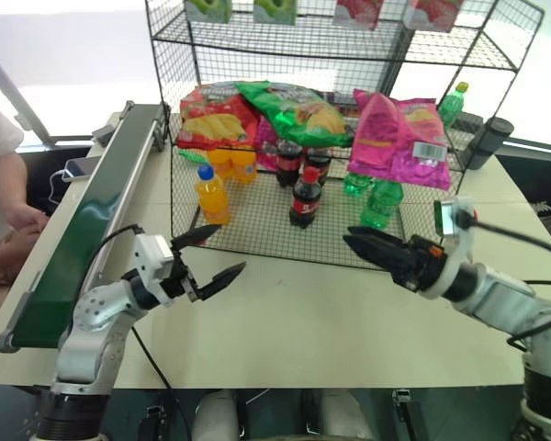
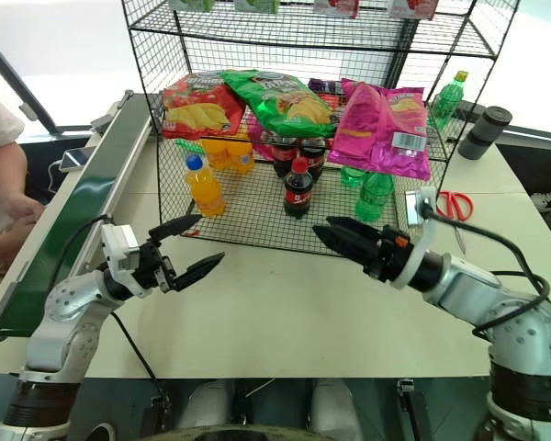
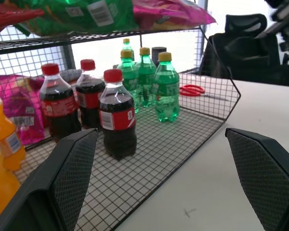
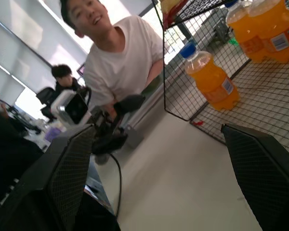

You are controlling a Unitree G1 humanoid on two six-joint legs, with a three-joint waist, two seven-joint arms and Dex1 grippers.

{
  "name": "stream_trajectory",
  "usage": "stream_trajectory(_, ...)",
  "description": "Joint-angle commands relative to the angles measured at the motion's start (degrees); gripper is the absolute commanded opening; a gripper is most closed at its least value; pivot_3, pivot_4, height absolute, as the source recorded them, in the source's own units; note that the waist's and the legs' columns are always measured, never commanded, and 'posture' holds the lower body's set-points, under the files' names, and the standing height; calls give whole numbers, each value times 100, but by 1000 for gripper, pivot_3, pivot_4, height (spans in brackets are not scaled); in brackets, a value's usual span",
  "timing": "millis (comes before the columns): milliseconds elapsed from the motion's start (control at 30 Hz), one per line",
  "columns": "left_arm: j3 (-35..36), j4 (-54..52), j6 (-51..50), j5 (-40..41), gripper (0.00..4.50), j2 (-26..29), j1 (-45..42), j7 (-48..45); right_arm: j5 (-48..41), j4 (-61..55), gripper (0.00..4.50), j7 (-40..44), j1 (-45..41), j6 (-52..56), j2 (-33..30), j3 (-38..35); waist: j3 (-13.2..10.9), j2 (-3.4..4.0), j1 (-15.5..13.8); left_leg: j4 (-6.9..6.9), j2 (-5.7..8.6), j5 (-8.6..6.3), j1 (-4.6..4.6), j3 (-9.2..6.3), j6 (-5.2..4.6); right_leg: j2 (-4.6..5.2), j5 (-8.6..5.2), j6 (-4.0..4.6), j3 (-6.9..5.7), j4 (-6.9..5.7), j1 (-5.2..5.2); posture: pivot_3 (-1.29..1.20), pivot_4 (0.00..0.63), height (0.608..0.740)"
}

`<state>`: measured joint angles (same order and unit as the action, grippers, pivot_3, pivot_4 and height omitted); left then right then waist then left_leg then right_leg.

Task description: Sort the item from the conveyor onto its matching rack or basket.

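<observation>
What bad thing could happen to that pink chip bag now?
The magenta-pink crisp bag lies tilted on the wire rack shelf with its lower edge hanging past the front, so it might slide off onto the green bottles. Both the left gripper and right gripper are open and empty, so neither could catch it.

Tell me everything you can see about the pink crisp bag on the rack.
The pink crisp bag is large, shiny and crinkled, magenta with yellow crisps pictured and a white barcode patch. It lies on the black wire rack, on its middle shelf at the right end, tilted, its lower edge hanging over the green bottles. The green crisp bag lies beside it.
</observation>
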<state>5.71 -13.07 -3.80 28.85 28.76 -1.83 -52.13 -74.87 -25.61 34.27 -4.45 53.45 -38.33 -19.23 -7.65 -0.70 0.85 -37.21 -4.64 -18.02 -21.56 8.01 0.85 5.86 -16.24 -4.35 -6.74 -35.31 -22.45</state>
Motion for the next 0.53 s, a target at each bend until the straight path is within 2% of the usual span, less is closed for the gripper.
stream_trajectory(33,348,5,-391,125,4500,300,-44,130,183,131,4389,385,49,-384,-212,-529,-4,-2,-8,-1,0,0,1,0,0,0,3,5,0,0,-1,0,150,726)
stream_trajectory(200,771,283,-828,58,4500,780,68,289,1156,353,4389,1263,731,-968,-729,-888,-12,-15,-49,1,0,1,2,-8,1,-4,6,12,0,1,-1,0,150,726)
stream_trajectory(333,966,455,-948,73,4500,918,114,326,1413,654,4389,1511,750,-1160,-899,-1068,-16,-17,-35,5,2,1,-2,-2,1,-4,6,10,0,9,-3,0,150,726)
stream_trajectory(533,994,534,-841,-25,4500,983,132,199,1794,595,4389,1797,967,-1355,-891,-958,-18,-21,-39,4,1,1,4,-4,2,-3,7,11,0,5,0,0,150,726)
